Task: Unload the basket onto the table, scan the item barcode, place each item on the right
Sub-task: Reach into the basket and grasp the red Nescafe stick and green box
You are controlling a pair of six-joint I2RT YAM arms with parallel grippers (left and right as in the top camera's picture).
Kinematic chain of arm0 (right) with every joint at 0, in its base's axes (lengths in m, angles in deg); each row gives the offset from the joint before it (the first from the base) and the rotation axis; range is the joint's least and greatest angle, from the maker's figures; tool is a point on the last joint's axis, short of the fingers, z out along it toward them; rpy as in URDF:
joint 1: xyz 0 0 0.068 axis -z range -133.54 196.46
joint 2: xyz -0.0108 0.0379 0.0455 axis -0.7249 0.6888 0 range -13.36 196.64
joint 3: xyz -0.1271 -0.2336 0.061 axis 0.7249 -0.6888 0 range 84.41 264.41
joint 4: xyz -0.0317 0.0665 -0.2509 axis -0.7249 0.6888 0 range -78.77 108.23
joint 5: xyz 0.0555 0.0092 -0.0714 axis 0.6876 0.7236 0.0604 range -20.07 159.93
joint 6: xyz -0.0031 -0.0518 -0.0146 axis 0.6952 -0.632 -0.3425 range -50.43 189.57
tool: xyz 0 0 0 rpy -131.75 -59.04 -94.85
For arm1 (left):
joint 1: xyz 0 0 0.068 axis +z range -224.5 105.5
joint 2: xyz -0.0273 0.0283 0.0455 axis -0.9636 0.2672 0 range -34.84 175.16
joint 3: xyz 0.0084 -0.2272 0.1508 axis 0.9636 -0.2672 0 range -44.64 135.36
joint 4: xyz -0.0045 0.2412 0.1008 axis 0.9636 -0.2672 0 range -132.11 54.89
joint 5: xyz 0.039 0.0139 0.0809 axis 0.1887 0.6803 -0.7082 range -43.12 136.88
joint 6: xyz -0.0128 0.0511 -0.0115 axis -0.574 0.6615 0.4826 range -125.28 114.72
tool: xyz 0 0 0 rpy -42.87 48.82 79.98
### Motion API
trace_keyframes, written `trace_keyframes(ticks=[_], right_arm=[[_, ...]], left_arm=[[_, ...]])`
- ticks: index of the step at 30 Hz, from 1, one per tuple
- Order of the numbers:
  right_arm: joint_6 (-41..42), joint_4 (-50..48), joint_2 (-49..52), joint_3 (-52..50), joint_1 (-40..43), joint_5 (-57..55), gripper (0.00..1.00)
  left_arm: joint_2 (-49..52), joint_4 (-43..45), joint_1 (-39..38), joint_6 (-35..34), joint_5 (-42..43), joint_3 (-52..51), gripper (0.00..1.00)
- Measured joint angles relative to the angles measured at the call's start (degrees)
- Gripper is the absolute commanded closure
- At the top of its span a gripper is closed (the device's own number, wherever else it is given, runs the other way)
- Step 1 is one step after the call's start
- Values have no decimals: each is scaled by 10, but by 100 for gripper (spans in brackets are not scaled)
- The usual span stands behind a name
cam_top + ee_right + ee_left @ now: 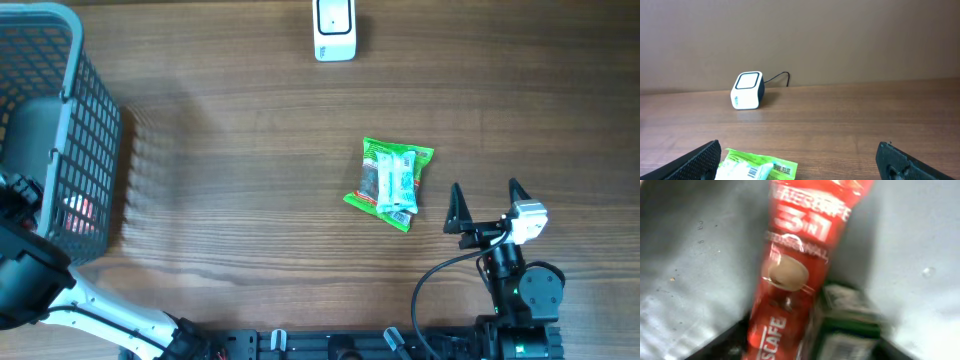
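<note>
The right gripper stood wide open; whether the left gripper gripped the red sachet inside the basket was unclear, so it probably needed a square, firm pinch before lifting

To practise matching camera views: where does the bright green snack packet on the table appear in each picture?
Overhead: the green packet lies right of centre.
Left wrist: not in it.
Right wrist: at the bottom edge, left of centre.
Shared landmark: the white scanner, beyond the packet in the overhead and right wrist views.
</note>
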Motion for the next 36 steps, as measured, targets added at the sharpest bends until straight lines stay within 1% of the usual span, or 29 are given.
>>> trace_keyframes(ticks=[5, 13, 15, 19, 20, 26, 29, 36], right_arm=[[0, 0, 0, 0, 0, 0, 0], [0, 0, 0, 0, 0, 0, 0], [0, 0, 0, 0, 0, 0, 0], [0, 0, 0, 0, 0, 0, 0], [0, 0, 0, 0, 0, 0, 0], [0, 0, 0, 0, 0, 0, 0], [0, 0, 0, 0, 0, 0, 0], [0, 0, 0, 0, 0, 0, 0]], left_arm=[[-1, 0, 1, -3, 35, 0, 51], [-1, 2, 2, -27, 74, -2, 54], [-5, 12, 2, -31, 75, -10, 59], [-16, 40, 3, -40, 81, -33, 74], [-17, 45, 3, -39, 84, -36, 76], [-19, 51, 3, -59, 94, -38, 77], [-19, 47, 3, -76, 98, -33, 80], [-15, -1, -1, -97, 101, 3, 80]])
